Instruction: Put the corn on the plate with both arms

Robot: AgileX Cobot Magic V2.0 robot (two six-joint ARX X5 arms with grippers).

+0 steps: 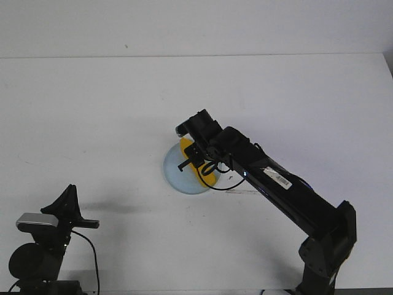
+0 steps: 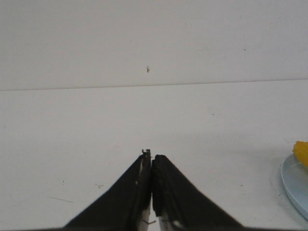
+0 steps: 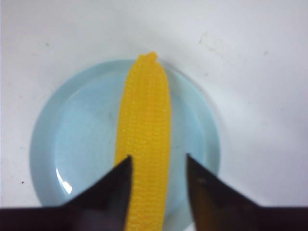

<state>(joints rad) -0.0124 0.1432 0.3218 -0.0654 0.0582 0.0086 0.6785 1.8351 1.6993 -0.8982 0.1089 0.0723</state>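
Yellow corn lies flat across the pale blue plate.

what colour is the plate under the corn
Pale blue; the plate under the yellow corn shows best in the right wrist view.

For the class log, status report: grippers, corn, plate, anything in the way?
Left gripper shut, empty, parked away from plate. Right gripper open, fingers above corn, with gaps. Corn lying across plate. No obstruction visible.

bright even light | soft shadows | glare on plate rim | right wrist view fairly sharp
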